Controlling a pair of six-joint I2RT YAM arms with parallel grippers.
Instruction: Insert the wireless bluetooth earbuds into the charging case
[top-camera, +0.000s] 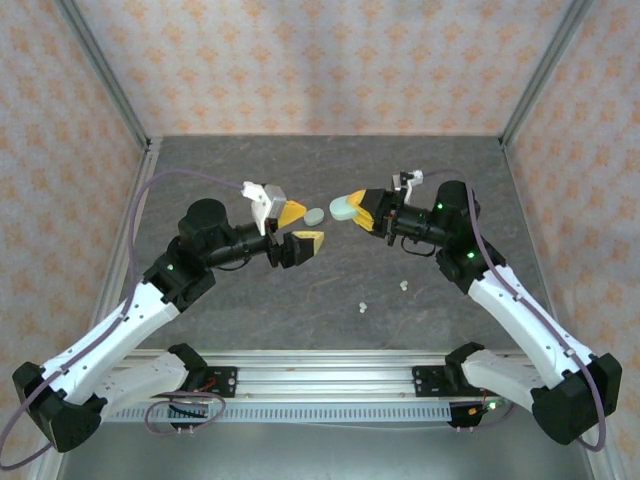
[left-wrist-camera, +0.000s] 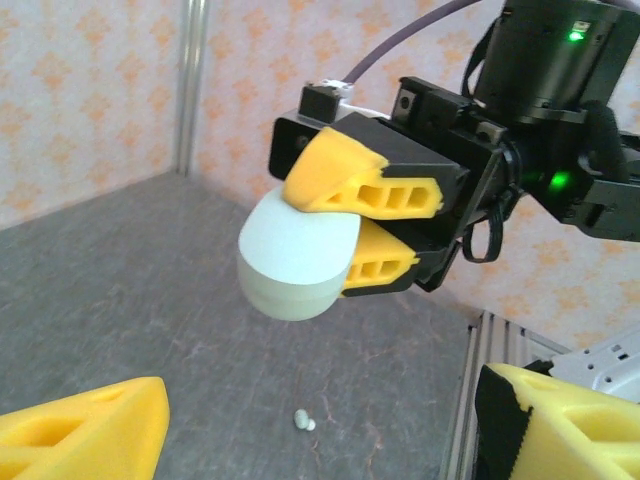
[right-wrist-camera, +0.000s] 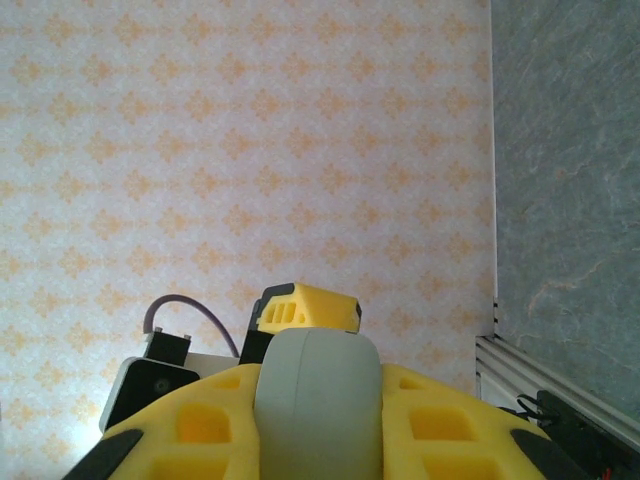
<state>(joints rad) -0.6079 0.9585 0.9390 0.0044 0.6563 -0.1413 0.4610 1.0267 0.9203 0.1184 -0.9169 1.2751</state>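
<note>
My right gripper (top-camera: 360, 208) is shut on a pale green oval charging case (top-camera: 346, 207), held above the table; the right wrist view has the case (right-wrist-camera: 320, 400) clamped between the yellow fingers (right-wrist-camera: 450, 430). From the left wrist the same case (left-wrist-camera: 295, 255) hangs in the right gripper (left-wrist-camera: 335, 232). My left gripper (top-camera: 300, 226) faces it from the left, open and holding nothing, its fingers (left-wrist-camera: 90, 430) wide apart. Two tiny whitish earbuds (top-camera: 362, 306) (top-camera: 404, 285) lie on the table near the front; one whitish bud (left-wrist-camera: 304, 422) lies below the held case.
A second pale green oval case (top-camera: 314, 215) lies between the two grippers on the dark stone-patterned table (top-camera: 330, 170). Patterned walls enclose the back and sides. An aluminium rail (top-camera: 330, 365) runs along the near edge.
</note>
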